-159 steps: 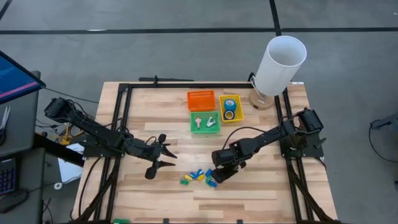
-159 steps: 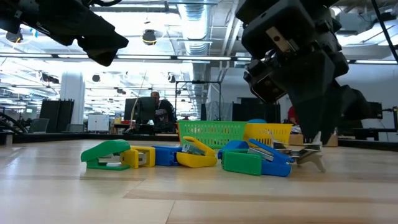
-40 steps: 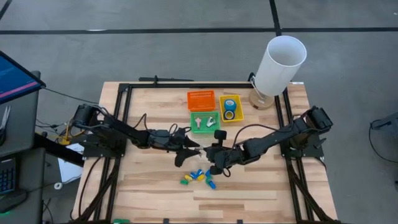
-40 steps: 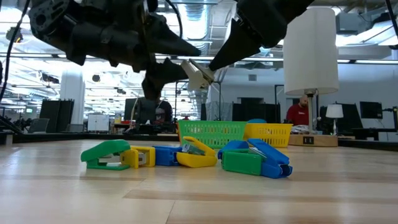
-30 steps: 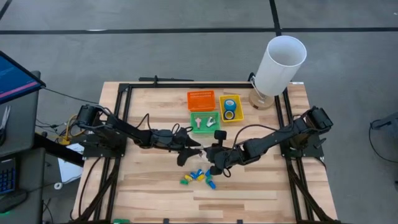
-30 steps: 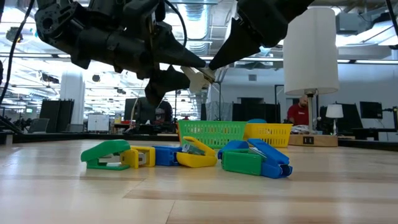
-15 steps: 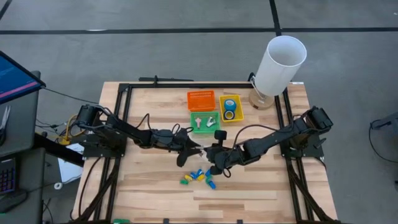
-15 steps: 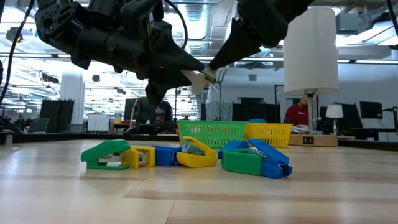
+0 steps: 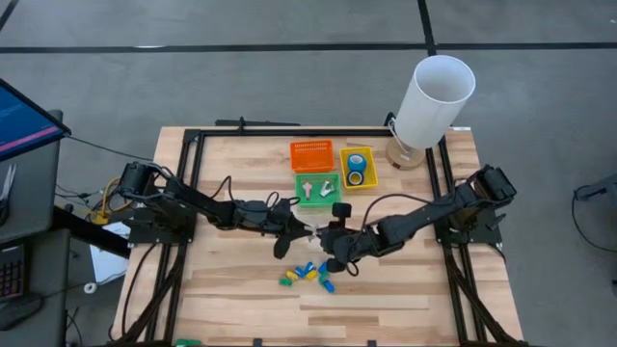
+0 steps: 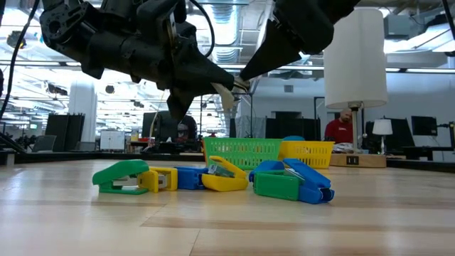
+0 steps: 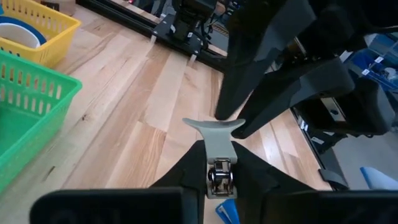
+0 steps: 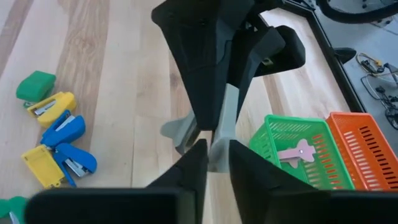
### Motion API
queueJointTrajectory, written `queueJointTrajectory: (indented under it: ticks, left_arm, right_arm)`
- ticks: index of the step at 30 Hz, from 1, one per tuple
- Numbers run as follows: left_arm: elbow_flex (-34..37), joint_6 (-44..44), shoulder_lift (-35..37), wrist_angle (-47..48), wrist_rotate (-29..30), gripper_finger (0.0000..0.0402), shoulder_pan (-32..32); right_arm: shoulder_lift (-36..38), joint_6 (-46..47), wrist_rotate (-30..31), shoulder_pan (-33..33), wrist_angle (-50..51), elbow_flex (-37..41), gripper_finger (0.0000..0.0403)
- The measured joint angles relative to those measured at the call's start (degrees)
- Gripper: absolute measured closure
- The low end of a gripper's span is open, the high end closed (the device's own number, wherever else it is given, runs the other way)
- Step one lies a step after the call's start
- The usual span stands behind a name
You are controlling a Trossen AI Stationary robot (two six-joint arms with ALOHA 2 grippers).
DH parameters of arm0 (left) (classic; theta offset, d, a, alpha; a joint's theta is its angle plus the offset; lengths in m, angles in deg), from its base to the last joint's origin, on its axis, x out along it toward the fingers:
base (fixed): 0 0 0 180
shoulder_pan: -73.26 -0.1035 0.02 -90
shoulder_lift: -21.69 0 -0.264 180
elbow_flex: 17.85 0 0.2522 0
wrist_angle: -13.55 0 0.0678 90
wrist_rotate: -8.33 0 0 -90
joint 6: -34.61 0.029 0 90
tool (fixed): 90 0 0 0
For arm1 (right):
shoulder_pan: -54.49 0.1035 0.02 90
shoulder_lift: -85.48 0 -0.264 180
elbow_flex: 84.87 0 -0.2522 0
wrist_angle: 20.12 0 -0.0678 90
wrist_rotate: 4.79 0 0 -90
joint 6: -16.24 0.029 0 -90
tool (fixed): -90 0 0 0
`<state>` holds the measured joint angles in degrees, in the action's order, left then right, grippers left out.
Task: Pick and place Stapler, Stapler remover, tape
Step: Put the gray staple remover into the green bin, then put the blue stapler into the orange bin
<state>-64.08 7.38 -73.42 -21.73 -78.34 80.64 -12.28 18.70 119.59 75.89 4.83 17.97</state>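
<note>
Mid-air above the table, the left gripper (image 11: 217, 163) clamps a grey staple remover (image 11: 214, 135) as the right gripper (image 12: 215, 149) loosens its pinch. Tape rolls (image 9: 356, 170) fill the yellow basket (image 9: 368, 165); staplers (image 9: 308, 274) remain unsorted.

No legible text, label, brand, number or sign appears in any view. The monitor (image 9: 24, 120) at the table's left edge shows a lit blue screen, but its content cannot be read.
</note>
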Motion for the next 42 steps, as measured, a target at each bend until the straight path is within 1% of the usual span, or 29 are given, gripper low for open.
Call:
queueJointTrajectory:
  ticks: [4,6,11,14,15,17,19,22,26,29,35,38,40,42]
  left_arm:
    - [0.0,2.67,0.0,0.16,0.36,0.0357,-0.62]
    - [0.06,3.02,0.0,0.58,1.82,0.0356,-1.3]
    - [0.1,4.93,0.0,0.68,2.48,0.0356,-5.1]
    - [-1.06,6.0,0.0,2.19,2.42,0.0356,-9.4]
    - [-1.92,6.02,0.0,3.9,2.15,0.0355,-10.98]
    - [-4.02,6.56,0.0,9.06,-0.3,0.0355,-14.55]
    - [-5.56,9.72,0.0,11.86,-3.45,0.0355,-17.2]
    - [-6.87,13.64,0.0,11.7,-6.28,0.0353,-18.81]
    - [-8.21,15.1,0.0,11.67,-6.38,0.034,-19.28]
    - [-8.24,16.41,0.0,12.22,-4.97,0.032,-18.87]
    - [-8.23,15.99,0.0,13.65,-3.39,0.0276,-19.03]
    - [-8.22,16.56,0.0,13.7,-3.85,0.0261,-18.6]
    - [-8.09,17.42,0.0,13.89,-5.65,0.0255,-17.37]
    - [-7.48,18.26,0.0,13.81,-6.69,0.0253,-15.23]
  right_arm:
    - [0.0,0.04,0.71,-0.17,0.42,0.0,0.0306]
    - [0.0,0.28,1.94,-0.17,1.24,0.0,0.0287]
    - [0.0,3.03,8.78,0.42,5.28,0.0,0.0241]
    - [0.0,5.79,13.54,0.75,8.4,0.0,0.0215]
    - [0.0,6.37,14.36,0.75,9.35,0.0,0.0207]
    - [0.0,7.09,15.24,0.71,10.83,0.02,0.0194]
    - [0.0,7.63,15.22,0.64,11.8,0.02,0.0183]
    - [0.0,8.44,15.22,0.6,12.66,0.02,0.0175]
    - [0.0,9.2,15.2,0.6,13.02,0.02,0.0173]
    - [0.0,9.22,15.2,0.56,13.3,0.02,0.0173]
    - [0.0,9.66,15.03,0.59,13.72,0.02,0.0173]
    - [0.0,10.76,14.61,0.58,13.74,0.02,0.0173]
    - [0.0,12.32,11.89,0.58,14.0,0.02,0.0173]
    - [0.0,14.09,7.03,0.58,14.15,0.02,0.0173]
